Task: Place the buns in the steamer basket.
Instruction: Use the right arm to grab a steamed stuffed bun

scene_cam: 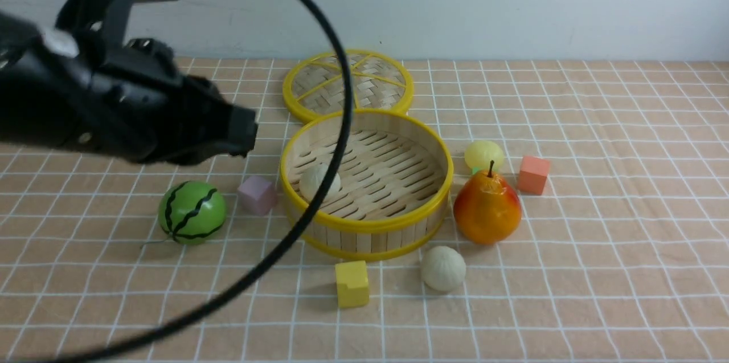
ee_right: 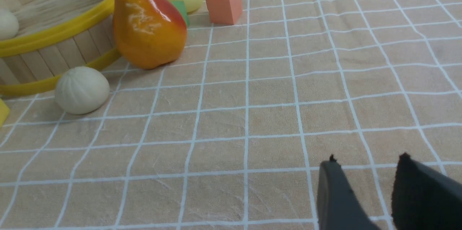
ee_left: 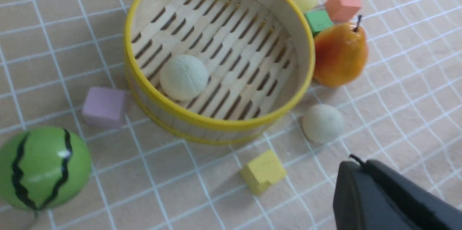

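The left gripper (scene_cam: 245, 132) hangs above the checked tablecloth (scene_cam: 598, 272) with its black jaws pressed together and nothing between them. Its tip points toward the steamer basket (scene_cam: 364, 227), which sits just past the tip and lower, on the cloth. Inside the basket, one off-white bun (scene_cam: 320, 182) rests on the slatted floor, close to the wall on the side nearest this gripper. Below the gripper and nearer the robot lies the watermelon ball (scene_cam: 192, 212). A purple cube (scene_cam: 257, 194) sits between that ball and the basket, just beside the basket's wall. The arm's black cable (scene_cam: 342, 123) loops across the front view, crossing in front of the basket. Farther from the gripper, in front of the basket's near wall, a yellow block (scene_cam: 352, 283) and a second off-white bun (scene_cam: 443, 268) lie on the cloth outside the basket. On the basket's far side from the gripper stands the pear (scene_cam: 487, 209), close against the wall. Behind the pear are the pale yellow bun (scene_cam: 484, 155), a green cube (ee_left: 318, 21) and an orange-pink cube (scene_cam: 533, 175). The woven lid (scene_cam: 376, 86) lies flat just beyond the basket. The right gripper (ee_right: 368, 159) is low over bare cloth, its fingers apart and empty. The second off-white bun, the pear and the pale yellow bun all lie well apart from it, toward the left arm's side.
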You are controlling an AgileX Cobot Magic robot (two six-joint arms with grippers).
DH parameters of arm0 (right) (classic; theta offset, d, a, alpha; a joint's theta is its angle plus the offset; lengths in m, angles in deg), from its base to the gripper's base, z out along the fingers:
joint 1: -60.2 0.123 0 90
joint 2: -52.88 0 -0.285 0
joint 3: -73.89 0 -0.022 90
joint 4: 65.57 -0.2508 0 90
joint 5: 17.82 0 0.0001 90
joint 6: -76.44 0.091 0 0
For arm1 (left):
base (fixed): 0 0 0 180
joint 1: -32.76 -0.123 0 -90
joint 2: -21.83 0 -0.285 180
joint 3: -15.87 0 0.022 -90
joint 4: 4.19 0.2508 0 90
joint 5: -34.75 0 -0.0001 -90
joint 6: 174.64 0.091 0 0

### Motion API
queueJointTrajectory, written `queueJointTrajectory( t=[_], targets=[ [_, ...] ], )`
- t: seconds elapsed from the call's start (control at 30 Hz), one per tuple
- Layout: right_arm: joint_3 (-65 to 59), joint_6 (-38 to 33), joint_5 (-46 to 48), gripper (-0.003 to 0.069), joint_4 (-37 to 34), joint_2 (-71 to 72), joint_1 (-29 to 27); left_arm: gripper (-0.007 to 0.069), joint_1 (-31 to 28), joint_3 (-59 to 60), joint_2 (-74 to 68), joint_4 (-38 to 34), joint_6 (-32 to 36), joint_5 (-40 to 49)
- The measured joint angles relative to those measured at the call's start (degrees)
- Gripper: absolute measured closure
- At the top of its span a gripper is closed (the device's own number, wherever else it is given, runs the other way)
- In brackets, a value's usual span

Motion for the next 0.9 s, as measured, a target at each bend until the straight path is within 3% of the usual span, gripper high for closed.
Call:
queueJointTrajectory(
  t=[0.33, 0.63, 0.9],
  targets=[
    [0.00, 0.00, 0.00, 0.0420, 0.00, 0.00, 0.00, 0.0638, 0.00, 36.73, 33.66, -12.70, 11.62, -19.87],
    [-0.06, 0.06, -0.82, 0.0420, -0.41, 0.00, 0.00, 0.0638, 0.00, 51.80, 48.90, -19.94, 14.64, -33.14],
    [-0.58, 7.44, -16.03, 0.0420, -21.26, 0.00, 0.00, 0.0638, 0.00, 59.21, 49.54, -20.89, 14.69, -33.30]
  ],
)
